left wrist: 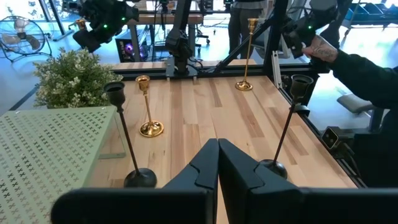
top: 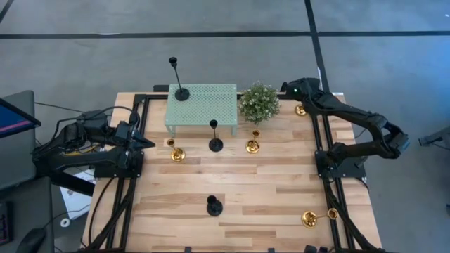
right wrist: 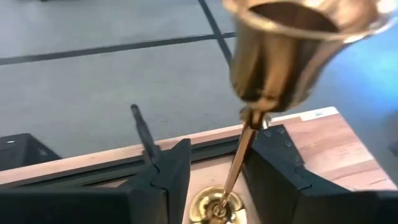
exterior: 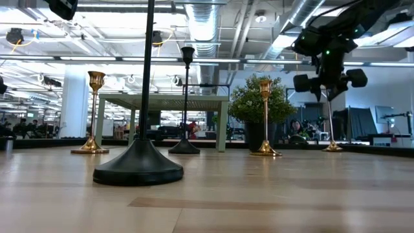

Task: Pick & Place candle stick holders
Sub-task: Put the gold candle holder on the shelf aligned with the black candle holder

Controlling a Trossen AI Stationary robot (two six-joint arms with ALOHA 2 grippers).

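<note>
A gold candle stick holder [right wrist: 292, 43] stands on its round base [right wrist: 214, 208] at the table's far right corner [top: 301, 109]. My right gripper [right wrist: 214, 165] is open, slanting down, with one finger on each side of its thin stem. Other holders stand apart: a black one [top: 181, 91] on the mint-green table [top: 211, 112], a black one [top: 216, 144] and two gold ones [top: 176, 152] [top: 252, 145] in front of it, a black one [top: 213, 206] near the front, and a gold one [top: 309, 218] at the near right. My left gripper [left wrist: 217, 165] waits shut at the left edge. My right gripper has the gold holder's stem [right wrist: 239, 165] between its two fingers, below the cup. The stem runs close along one finger [right wrist: 270, 165] and stands well clear of the other. I cannot tell whether stem and finger touch. The holder stands upright on the table.
A bushy potted plant [top: 259, 102] stands between the mint-green table and my right gripper. Dark frame rails [top: 320, 140] run along the table's left and right sides. A person's sleeve [left wrist: 354, 68] shows beyond the table. Bare wood lies at the table's middle and front.
</note>
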